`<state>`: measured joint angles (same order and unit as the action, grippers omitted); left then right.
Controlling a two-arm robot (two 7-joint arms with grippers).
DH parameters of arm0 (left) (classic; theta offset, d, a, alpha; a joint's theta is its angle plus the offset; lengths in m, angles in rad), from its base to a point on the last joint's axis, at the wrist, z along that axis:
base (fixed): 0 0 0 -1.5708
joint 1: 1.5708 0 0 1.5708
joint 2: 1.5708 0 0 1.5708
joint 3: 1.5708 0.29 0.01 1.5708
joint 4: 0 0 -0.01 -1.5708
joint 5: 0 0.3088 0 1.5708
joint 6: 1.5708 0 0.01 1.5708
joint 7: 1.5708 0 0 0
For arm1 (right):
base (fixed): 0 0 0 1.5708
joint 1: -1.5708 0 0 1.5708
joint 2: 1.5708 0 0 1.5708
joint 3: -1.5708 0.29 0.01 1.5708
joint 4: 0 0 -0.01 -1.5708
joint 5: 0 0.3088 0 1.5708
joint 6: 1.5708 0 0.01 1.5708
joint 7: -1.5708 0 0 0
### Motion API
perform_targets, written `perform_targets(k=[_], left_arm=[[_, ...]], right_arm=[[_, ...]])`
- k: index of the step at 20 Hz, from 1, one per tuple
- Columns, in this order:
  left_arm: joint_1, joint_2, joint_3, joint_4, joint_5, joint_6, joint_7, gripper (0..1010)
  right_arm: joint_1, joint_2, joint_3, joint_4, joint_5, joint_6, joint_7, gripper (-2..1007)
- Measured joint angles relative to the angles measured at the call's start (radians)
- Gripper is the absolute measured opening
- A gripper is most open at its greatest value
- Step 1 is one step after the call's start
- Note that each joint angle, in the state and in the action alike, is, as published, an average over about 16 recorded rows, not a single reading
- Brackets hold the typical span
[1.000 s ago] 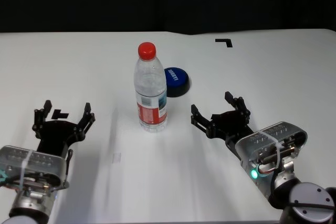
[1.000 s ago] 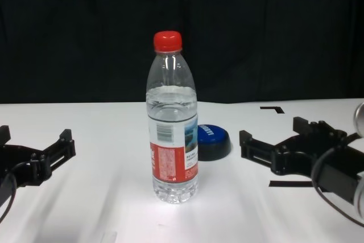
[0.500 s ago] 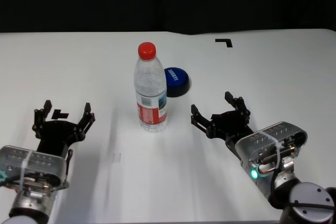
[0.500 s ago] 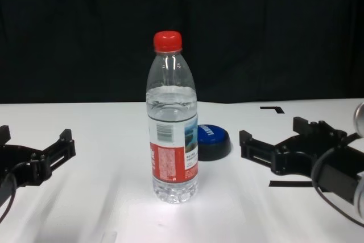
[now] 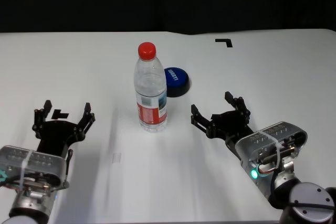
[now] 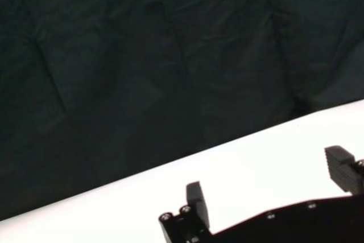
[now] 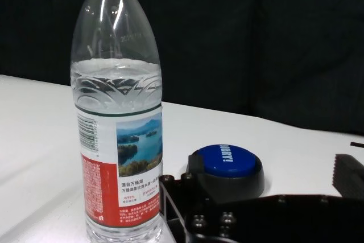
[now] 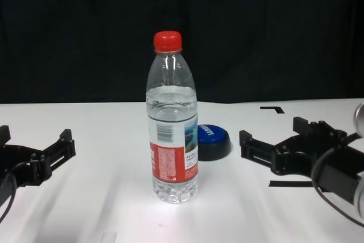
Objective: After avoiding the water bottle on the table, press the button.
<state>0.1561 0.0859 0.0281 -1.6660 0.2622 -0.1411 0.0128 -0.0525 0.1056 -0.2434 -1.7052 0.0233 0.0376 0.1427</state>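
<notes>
Blue button (image 5: pixel 175 80) lies beyond-left of right gripper (image 5: pixel 221 114), nearer arm; water bottle (image 5: pixel 150 90) stands leftward. Both grippers spread, empty; left gripper (image 5: pixel 63 119) parked.

Button lettering: the button (image 7: pixel 230 166) behind the bottle (image 7: pixel 118 112) carries one white word in capitals on its blue top; from my right wrist view it looks like "SORRY!", though I cannot be sure of every letter.
Bottle label, printed lines: small white print on the red lower band and dark print beneath the lake picture, too fine for me to read.
Bottle label, barcode: a barcode sits on the white strip above the red band; its digits are unreadable.
Bottle embossing: faint raised characters on the clear shoulder, illegible.
</notes>
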Motion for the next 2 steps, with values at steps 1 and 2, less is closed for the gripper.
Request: perform_targets(k=[1,2], left_arm=[[0.0,0.0,0.0,0.0,0.0,0.0,0.0,1003],[0.0,0.0,0.0,0.0,0.0,0.0,0.0,1003]], right_arm=[[0.0,0.0,0.0,0.0,0.0,0.0,0.0,1002],[0.0,0.0,0.0,0.0,0.0,0.0,0.0,1002]])
